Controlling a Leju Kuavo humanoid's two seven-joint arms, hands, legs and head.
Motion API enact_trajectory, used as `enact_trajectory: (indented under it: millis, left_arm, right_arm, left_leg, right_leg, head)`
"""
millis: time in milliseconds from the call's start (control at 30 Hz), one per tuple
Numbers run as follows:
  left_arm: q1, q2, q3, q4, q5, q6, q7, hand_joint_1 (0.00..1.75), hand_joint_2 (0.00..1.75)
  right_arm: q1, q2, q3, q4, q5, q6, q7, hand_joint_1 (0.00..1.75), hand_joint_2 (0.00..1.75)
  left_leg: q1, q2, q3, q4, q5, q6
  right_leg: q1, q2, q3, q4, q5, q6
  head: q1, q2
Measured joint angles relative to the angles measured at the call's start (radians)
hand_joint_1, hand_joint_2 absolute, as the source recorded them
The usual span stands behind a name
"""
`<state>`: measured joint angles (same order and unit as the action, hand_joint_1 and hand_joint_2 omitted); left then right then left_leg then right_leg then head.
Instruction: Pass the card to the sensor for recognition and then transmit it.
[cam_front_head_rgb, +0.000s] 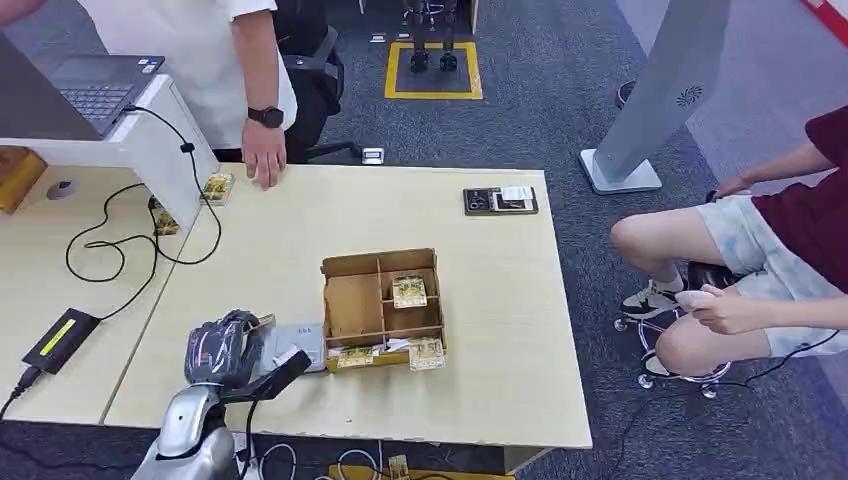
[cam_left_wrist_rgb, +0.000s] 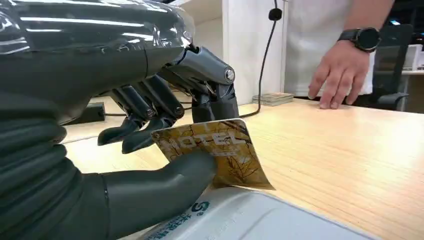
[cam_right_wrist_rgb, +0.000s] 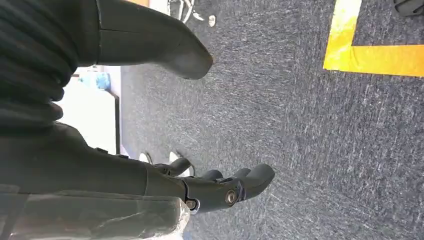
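Note:
My left hand (cam_front_head_rgb: 228, 350) pinches a gold hotel card (cam_left_wrist_rgb: 215, 152) between thumb and fingers, holding it right over the pale grey sensor pad (cam_left_wrist_rgb: 250, 217) on the table; the card's lower edge meets the pad. In the head view the sensor (cam_front_head_rgb: 296, 345) lies just left of the cardboard box (cam_front_head_rgb: 383, 308), and my hand hides most of the card. More gold cards (cam_front_head_rgb: 409, 291) lie in the box's compartments. My right hand (cam_right_wrist_rgb: 220, 187) hangs over the grey carpet with fingers apart and nothing in it.
A person stands at the table's far side with a hand (cam_front_head_rgb: 263, 160) resting on it near a stack of cards (cam_front_head_rgb: 218, 187). A black device (cam_front_head_rgb: 500, 200) lies at the far right. A seated person (cam_front_head_rgb: 760, 270) is to the right. Cables (cam_front_head_rgb: 120, 245) and a power brick (cam_front_head_rgb: 60, 340) lie left.

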<state>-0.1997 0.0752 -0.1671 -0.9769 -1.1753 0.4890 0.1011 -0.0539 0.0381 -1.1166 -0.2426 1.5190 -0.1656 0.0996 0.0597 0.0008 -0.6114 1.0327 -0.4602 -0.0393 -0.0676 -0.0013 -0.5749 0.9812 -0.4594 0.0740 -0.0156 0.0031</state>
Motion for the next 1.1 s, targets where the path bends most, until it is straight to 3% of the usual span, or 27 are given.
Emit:
enact_trajectory:
  millis: [200,633,767,900,1100]
  left_arm:
    - [-0.018,0.01,-0.028,0.021,0.027,-0.037,-0.003,1.75,1.75]
    - [-0.023,0.015,-0.043,0.024,0.033,-0.031,-0.001,1.75,1.75]
    - [-0.016,0.013,-0.043,0.026,0.054,0.037,-0.005,1.75,1.75]
    - [-0.002,-0.014,-0.042,-0.011,0.205,0.184,-0.112,1.75,1.75]
    - [-0.008,-0.061,-0.042,-0.167,0.233,0.202,-0.126,1.75,1.75]
  right_arm:
    - [0.002,-0.002,0.0,0.0,0.0,0.004,-0.002,0.0,1.75]
    - [0.003,-0.002,0.0,-0.003,0.0,0.003,-0.002,0.0,1.75]
    - [0.003,-0.002,0.0,-0.004,0.0,0.003,-0.002,0.0,1.75]
    - [0.005,-0.002,0.0,-0.004,0.0,-0.001,-0.002,0.0,1.75]
    - [0.004,-0.002,0.0,-0.004,0.003,-0.002,-0.003,0.0,1.75]
  left_leg:
    - [0.0,-0.001,0.005,0.0,0.0,0.0]
    - [0.0,-0.002,0.008,0.0,-0.001,0.0]
    - [0.0,-0.002,0.008,0.0,-0.001,0.0]
    - [0.0,-0.002,0.007,0.0,-0.001,0.0]
    - [0.0,-0.002,0.005,0.0,-0.001,0.0]
  right_leg:
    - [0.0,-0.002,0.006,0.0,-0.003,0.001]
    - [0.0,-0.002,0.01,0.0,-0.003,0.001]
    - [0.0,-0.002,0.009,0.0,-0.003,0.001]
    - [0.0,-0.002,0.008,0.0,-0.003,0.001]
    - [0.0,-0.002,0.006,0.0,-0.003,0.001]
  head:
    - [0.0,0.0]
    - [0.0,0.0]
    - [0.0,0.0]
    - [0.0,0.0]
    - [0.0,0.0]
